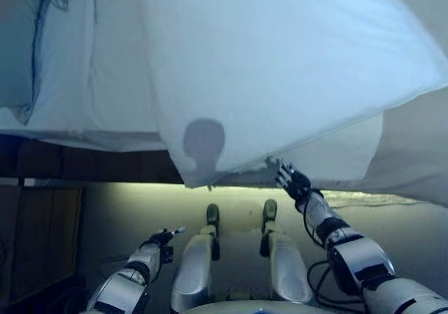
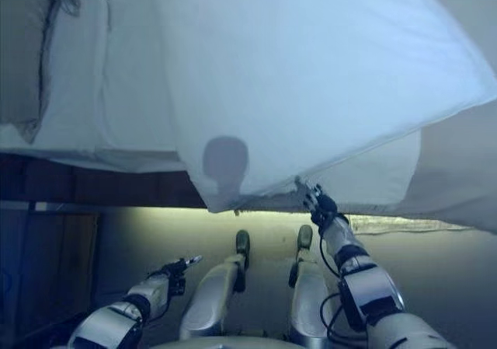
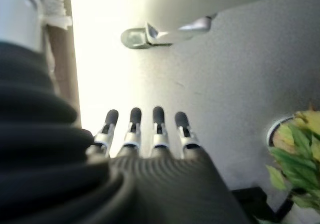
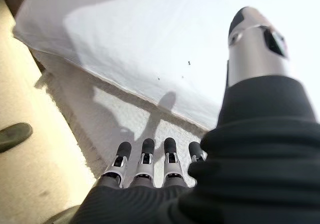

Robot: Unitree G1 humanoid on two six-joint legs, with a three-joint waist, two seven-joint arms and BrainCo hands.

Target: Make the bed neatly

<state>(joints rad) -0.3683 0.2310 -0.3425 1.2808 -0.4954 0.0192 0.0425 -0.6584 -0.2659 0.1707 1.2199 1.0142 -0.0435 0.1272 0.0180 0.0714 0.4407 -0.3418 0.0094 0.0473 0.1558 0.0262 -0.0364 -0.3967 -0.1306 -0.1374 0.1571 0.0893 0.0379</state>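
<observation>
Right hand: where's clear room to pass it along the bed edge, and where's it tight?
Free: the floor strip between the bed's dark side and the robot, where the left hand hangs open. The right hand, fingers straight, sits at the lower edge of the white duvet. Tight: above it, where the duvet overhangs the mattress.

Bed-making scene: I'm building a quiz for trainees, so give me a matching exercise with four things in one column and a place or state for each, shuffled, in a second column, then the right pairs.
Things:
1. right hand
2. left hand
3. white duvet
4. potted plant

Places or states:
A. spread over the bed, one corner hanging toward the robot
B. low over the floor, away from the bedding, fingers straight
C. on the floor, seen only in the left wrist view
D. raised at the duvet's lower edge, fingers straight

Pairs: 1-D, 2-B, 3-A, 4-C
</observation>
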